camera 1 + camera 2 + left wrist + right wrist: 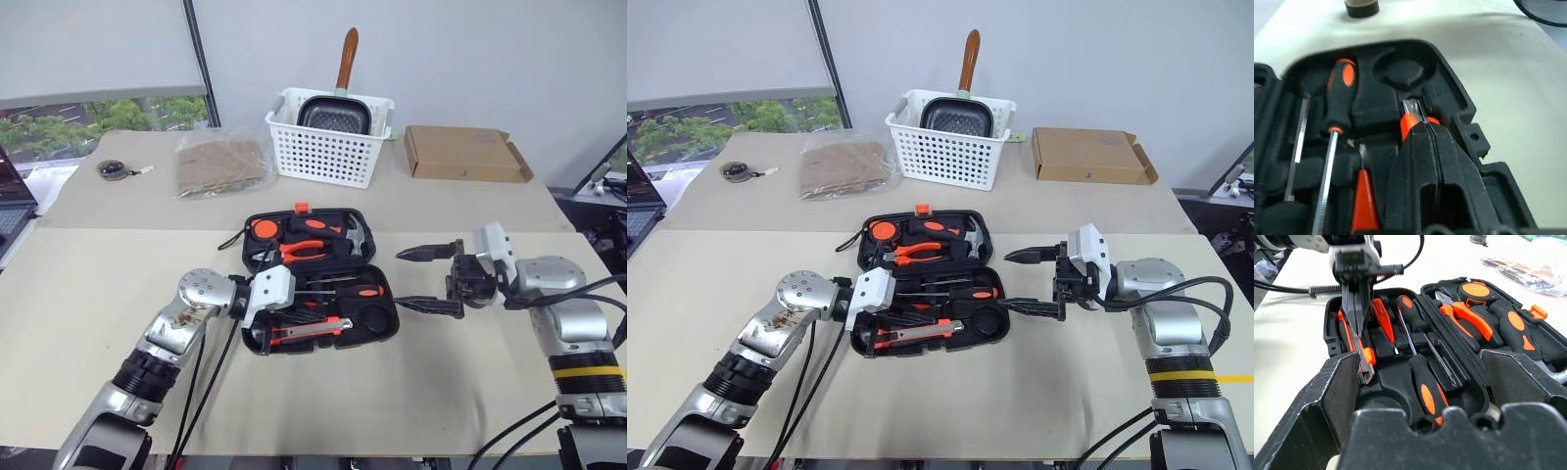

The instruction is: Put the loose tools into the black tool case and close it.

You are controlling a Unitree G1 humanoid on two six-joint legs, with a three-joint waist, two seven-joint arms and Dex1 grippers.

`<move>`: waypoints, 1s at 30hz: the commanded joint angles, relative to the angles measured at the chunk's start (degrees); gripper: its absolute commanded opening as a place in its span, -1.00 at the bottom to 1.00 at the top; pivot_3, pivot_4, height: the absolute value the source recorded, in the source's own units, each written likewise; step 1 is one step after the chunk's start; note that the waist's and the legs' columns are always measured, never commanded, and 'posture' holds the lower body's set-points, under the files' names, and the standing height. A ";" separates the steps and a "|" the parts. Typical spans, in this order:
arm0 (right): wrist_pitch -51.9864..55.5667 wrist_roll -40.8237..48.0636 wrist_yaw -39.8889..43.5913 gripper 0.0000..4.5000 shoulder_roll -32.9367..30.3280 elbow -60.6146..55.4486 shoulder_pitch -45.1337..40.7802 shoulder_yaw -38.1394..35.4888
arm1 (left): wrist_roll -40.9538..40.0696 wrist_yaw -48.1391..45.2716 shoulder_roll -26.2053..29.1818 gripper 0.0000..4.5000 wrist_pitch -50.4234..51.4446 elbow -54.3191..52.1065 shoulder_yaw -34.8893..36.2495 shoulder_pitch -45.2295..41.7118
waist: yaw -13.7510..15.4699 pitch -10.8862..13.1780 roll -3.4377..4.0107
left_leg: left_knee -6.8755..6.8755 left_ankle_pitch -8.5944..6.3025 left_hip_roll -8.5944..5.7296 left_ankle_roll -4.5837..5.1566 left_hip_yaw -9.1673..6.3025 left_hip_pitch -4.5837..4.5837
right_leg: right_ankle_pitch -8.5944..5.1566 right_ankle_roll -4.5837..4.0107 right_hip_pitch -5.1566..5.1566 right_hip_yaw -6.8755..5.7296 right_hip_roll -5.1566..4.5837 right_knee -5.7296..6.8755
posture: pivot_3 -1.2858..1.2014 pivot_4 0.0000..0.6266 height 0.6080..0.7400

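Our left gripper (1359, 340) has its two fingers pressed together with nothing between them, their tips down on the black-and-orange utility knife (312, 332). We see the knife lying in the near recess of the black tool case (384, 328), directly under those fingers, its long axis running side to side along the case's near edge and its metal tip pointing toward our right gripper (428, 279). Just past the left fingers lies the short orange-red screwdriver (1383, 319), and beyond it the two long screwdrivers (1425, 394), all parallel to the knife in the same open half. Our right gripper hangs just beside the case's right edge, apart from it, jaws spread wide and empty, pointing back at the left one. Farther off, the lid half holds the orange-handled pliers (302, 249) and a hammer (355, 235). A white lattice basket (328, 147) stands well behind.
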 commanded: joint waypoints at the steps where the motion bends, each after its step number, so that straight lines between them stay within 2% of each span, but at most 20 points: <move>1: 0.56 1.17 -0.57 1.00 -1.31 -2.56 -0.10 -1.85 | 3.56 -0.12 -0.76 -0.99 -4.52 5.08 -1.54 -1.56 | 0.19 -0.01 0.00 | 0.01 0.00 0.00 0.00 -0.02 0.00 | 0.00 0.00 0.02 -0.02 0.00 0.00 | 0.03 -0.52 0.39; 8: -0.01 1.18 -0.69 1.00 -2.24 -2.29 1.21 -2.85 | 9.05 0.95 -1.38 -0.99 -9.64 13.31 -4.26 -2.56 | 0.28 -0.10 0.14 | 0.13 0.02 0.00 0.08 -0.05 0.20 | 0.07 0.11 0.25 -0.03 -0.11 0.03 | 0.03 -0.52 0.39; 16: -0.78 1.31 0.03 1.00 -3.20 -1.33 2.71 -3.91 | 10.27 0.88 -2.53 -0.99 -13.12 18.69 -5.30 -2.72 | 0.20 -0.42 0.62 | 0.10 0.03 0.03 0.11 -0.10 0.72 | 0.09 0.16 0.69 -0.03 -0.15 0.02 | 0.03 -0.52 0.39; 22: -2.57 -3.52 -3.67 1.00 -6.12 2.24 3.47 -4.50 | 0.79 2.18 -4.79 -0.99 -6.73 9.28 1.72 -2.68 | 0.25 -0.50 0.77 | 0.11 0.04 0.02 0.11 -0.10 0.66 | 0.09 0.17 0.68 -0.02 -0.21 0.01 | 0.03 -0.52 0.39; 27: -3.03 -5.84 -5.47 1.00 -8.80 8.35 2.43 -5.40 | -10.29 1.73 -2.64 -0.99 6.94 -4.51 7.75 -2.95 | 0.01 -0.31 0.45 | 0.18 0.10 -0.01 0.20 -0.05 -0.29 | 0.18 0.24 -0.14 0.01 -0.10 -0.01 | 0.03 -0.52 0.39; 28: -3.14 -6.67 -5.79 1.00 -9.54 9.46 2.31 -5.22 | -11.72 1.64 -1.94 -0.77 9.12 -6.64 8.49 -3.02 | -0.02 -0.31 0.45 | 0.17 0.12 -0.02 0.16 -0.02 -0.29 | 0.20 0.21 -0.15 0.01 -0.10 0.00 | 0.03 -0.52 0.39; 29: -1.61 -7.58 -6.01 1.00 -10.92 10.55 2.29 -4.78 | -13.93 1.74 -0.81 -0.72 12.32 -9.42 9.62 -3.24 | -0.03 -0.31 0.45 | 0.13 0.28 -0.04 -0.11 -0.01 -0.26 | 0.22 0.16 -0.13 0.01 -0.11 -0.02 | 0.03 -0.52 0.39; 30: -0.69 -8.56 -6.20 1.00 -12.09 11.22 2.39 -4.32 | -15.36 2.02 0.11 -0.56 14.77 -11.56 10.43 -3.37 | -0.05 -0.31 0.44 | 0.10 0.35 -0.07 -0.22 0.00 -0.25 | 0.25 0.12 -0.12 0.01 -0.11 -0.04 | 0.03 -0.52 0.39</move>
